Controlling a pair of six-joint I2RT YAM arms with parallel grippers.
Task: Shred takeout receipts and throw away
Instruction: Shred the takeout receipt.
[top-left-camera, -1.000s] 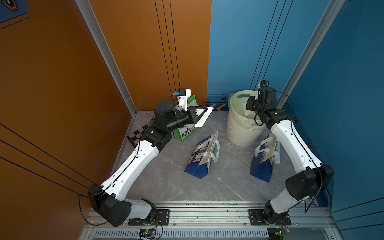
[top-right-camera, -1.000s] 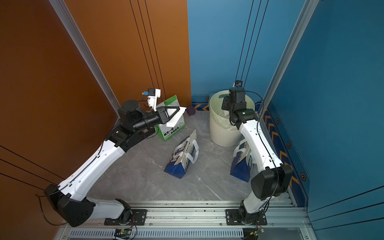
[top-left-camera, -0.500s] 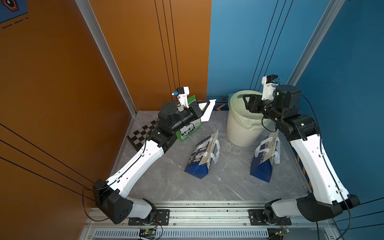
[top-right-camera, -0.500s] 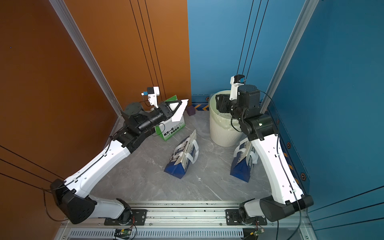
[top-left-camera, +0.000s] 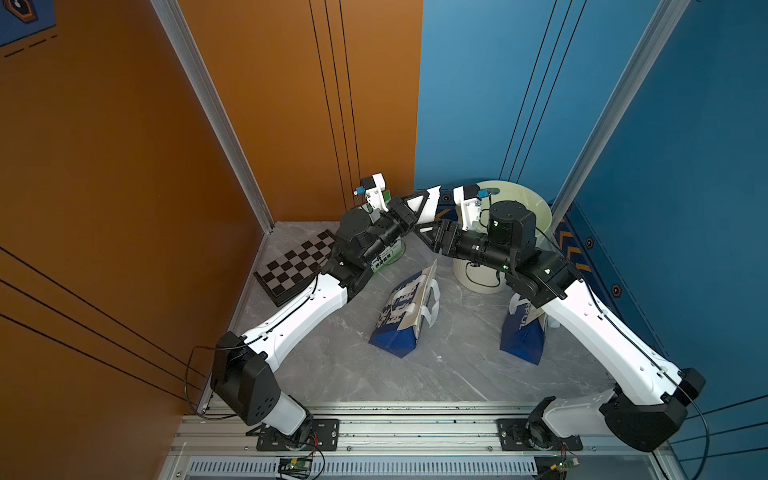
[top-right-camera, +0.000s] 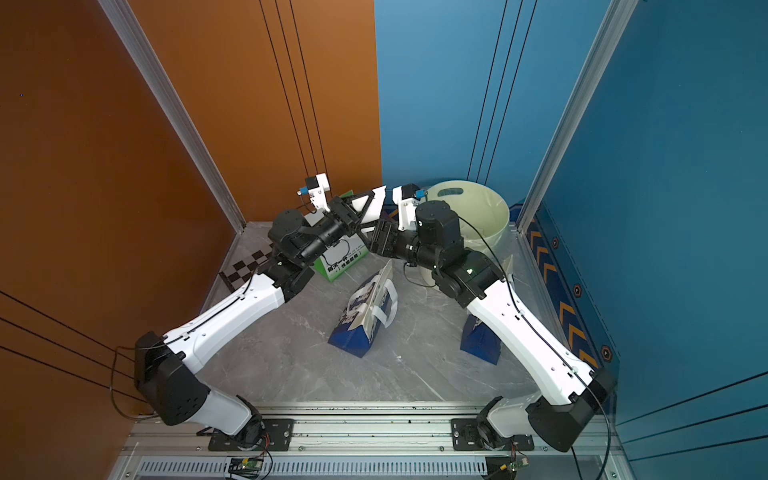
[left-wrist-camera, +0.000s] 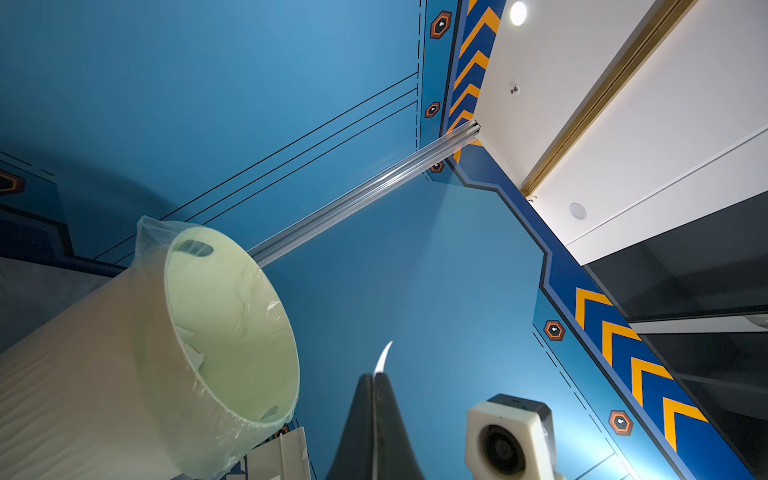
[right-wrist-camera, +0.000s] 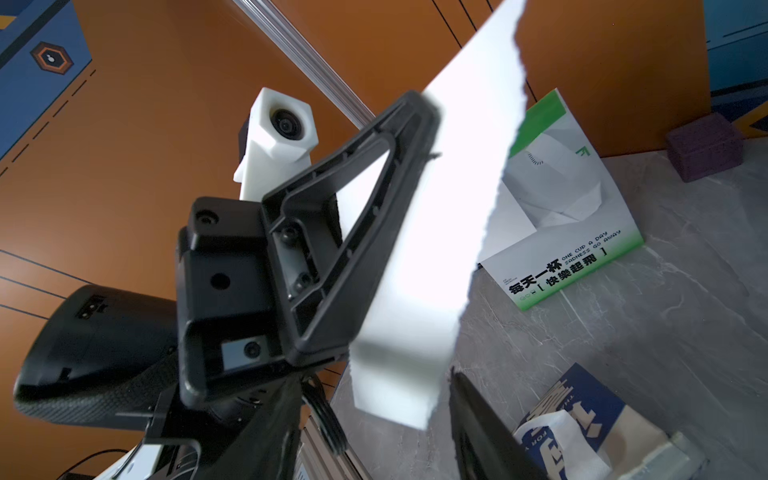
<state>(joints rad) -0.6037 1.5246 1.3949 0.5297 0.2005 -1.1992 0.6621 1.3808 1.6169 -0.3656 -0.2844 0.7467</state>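
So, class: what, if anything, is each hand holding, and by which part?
Left hand: a torn white receipt strip, pinched by its middle part. Right hand: open, holding nothing.

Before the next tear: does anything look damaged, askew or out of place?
The receipt pinched in the left gripper has a ragged, torn long edge, as shredding would leave. The middle blue-and-white bag stands upright on the table. Nothing else stands out.
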